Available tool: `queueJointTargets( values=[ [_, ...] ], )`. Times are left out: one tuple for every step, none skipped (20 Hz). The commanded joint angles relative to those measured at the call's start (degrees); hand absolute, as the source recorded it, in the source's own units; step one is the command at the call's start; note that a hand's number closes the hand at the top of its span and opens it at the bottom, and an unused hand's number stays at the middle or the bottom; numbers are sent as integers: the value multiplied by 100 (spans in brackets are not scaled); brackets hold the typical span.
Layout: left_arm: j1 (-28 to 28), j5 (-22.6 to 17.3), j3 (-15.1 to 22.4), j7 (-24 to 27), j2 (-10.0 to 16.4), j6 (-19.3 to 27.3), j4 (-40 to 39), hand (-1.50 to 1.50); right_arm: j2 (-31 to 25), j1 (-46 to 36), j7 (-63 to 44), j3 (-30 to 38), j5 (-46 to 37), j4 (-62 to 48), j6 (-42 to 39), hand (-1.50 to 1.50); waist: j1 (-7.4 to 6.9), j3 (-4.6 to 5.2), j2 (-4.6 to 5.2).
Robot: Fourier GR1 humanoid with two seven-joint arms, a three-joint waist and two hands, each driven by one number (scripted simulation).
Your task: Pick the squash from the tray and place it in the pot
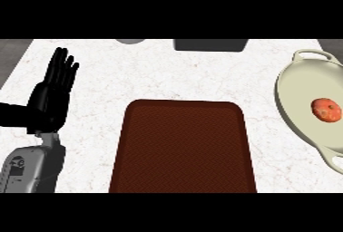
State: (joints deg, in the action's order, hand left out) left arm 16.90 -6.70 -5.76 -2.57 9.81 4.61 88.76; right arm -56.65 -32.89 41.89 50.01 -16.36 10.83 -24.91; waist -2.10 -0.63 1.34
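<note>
An orange-red squash (325,109) lies inside the cream pot (295,90) at the right edge of the counter. The dark brown tray (183,145) sits in the middle of the counter with nothing on it. My left hand (53,93) stands at the left side, fingers straight and pointing up, holding nothing, well apart from the tray. My right hand does not show.
A dark grey box (210,44) and a grey round object (130,41) sit at the counter's far edge. White marble counter (188,72) lies bare between tray and far edge. The pot's handles (313,54) stick out at its top and bottom.
</note>
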Motion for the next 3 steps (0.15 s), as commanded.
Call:
queueJointTargets(
  values=[
    [-86,81,104,17,-84,56,99,0,-67,290,476,38,50,-20,-414,-150,-22,-14,0],
    [43,-44,-77,-42,72,-31,-17,0,-315,232,276,98,126,-57,-672,-150,17,-7,-3],
    [52,-63,-15,75,-2,-86,-69,0,-294,134,158,117,137,-42,-425,-150,-30,-12,28]
  ],
)
